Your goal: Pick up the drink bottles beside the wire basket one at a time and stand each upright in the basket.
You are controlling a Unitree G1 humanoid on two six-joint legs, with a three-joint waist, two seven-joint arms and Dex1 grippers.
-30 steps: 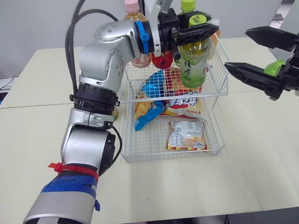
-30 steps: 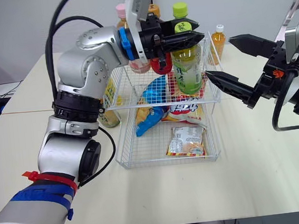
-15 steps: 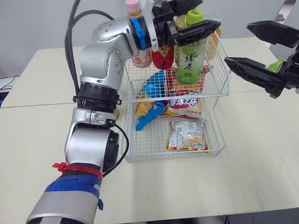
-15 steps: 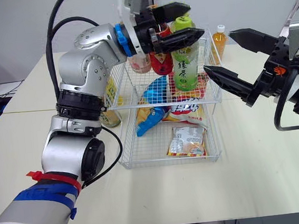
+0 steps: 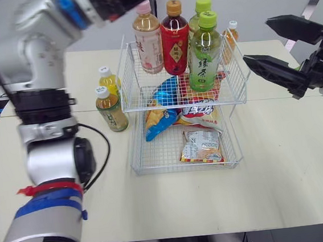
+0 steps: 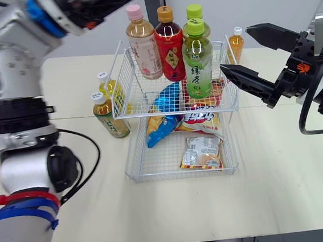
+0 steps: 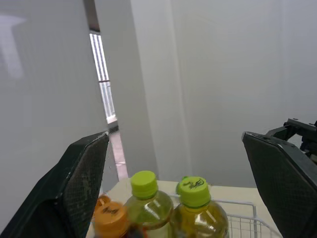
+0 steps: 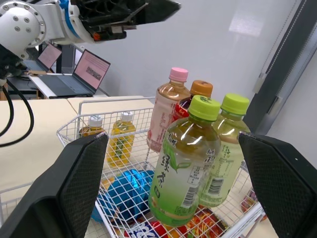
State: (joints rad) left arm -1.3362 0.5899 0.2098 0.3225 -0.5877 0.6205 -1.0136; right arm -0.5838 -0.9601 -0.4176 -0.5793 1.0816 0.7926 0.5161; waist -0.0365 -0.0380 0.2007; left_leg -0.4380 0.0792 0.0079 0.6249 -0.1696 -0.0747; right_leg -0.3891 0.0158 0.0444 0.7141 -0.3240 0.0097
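Note:
The two-tier wire basket (image 5: pixel 149 108) stands mid-table. Its upper tier holds several upright bottles: a pink-capped tea (image 5: pixel 147 39), a red bottle (image 5: pixel 175 39) and two green teas, the front one (image 5: pixel 204 54) standing free. Two small white-capped bottles (image 5: pixel 111 108) stand on the table just left of the basket, and a small orange one (image 5: pixel 230 34) stands behind its right corner. My left gripper (image 7: pixel 174 136) is open and empty, high above and left of the bottle caps. My right gripper (image 5: pixel 257 41) hangs open and empty just right of the upper tier.
Snack packets (image 5: pixel 201 146) and a blue bag (image 5: pixel 162 101) lie in the lower tier. Laptops (image 8: pixel 86 69) sit on a desk beyond the table's left side. Bare tabletop (image 5: pixel 280 167) spreads in front of and to the right of the basket.
My left gripper opened off the front green tea bottle, leaving it upright in the upper tier, then rose and drew back to the left. The right gripper barely moved.

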